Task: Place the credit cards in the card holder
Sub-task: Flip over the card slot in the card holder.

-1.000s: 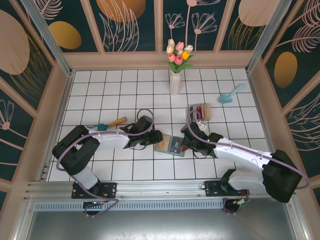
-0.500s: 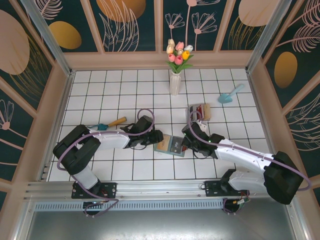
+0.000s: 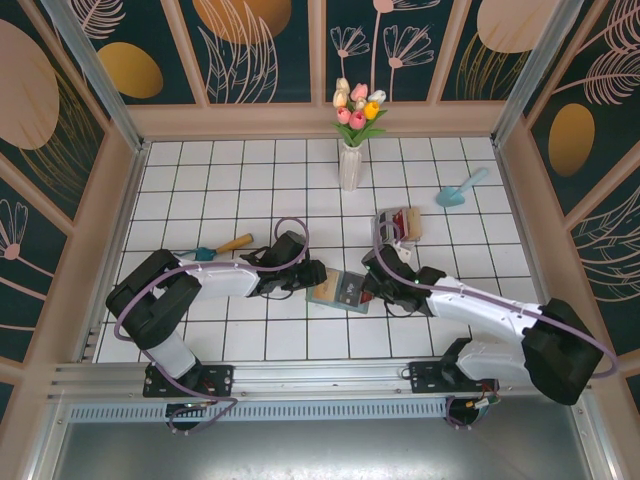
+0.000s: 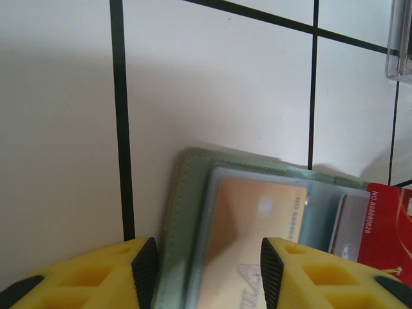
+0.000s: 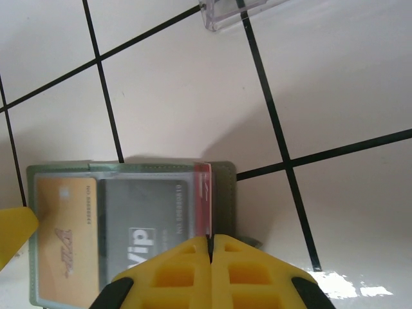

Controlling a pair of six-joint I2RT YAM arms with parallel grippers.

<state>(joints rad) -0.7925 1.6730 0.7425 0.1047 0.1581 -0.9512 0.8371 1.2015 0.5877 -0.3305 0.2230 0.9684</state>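
Note:
The grey-green card holder point(image 3: 338, 292) lies open on the white tiles between both arms. In its clear sleeves sit a tan card point(image 4: 254, 232) and a dark grey card point(image 5: 145, 219). My right gripper point(image 5: 211, 243) is shut on the edge of a red card point(image 5: 203, 196), which stands at the right side of the card holder point(image 5: 224, 193), partly under the sleeve. At the holder's left end, my left gripper point(image 4: 207, 273) is open with its pads point(image 4: 145, 270) on either side of the holder's left edge. The red card point(image 4: 389, 225) shows at the far right of the left wrist view.
A clear plastic box point(image 3: 398, 222) holding more cards stands just behind the right gripper. A flower vase point(image 3: 350, 160) is at the back centre, a teal scoop point(image 3: 458, 190) at the back right, and a wooden-handled trowel point(image 3: 215, 248) behind the left arm.

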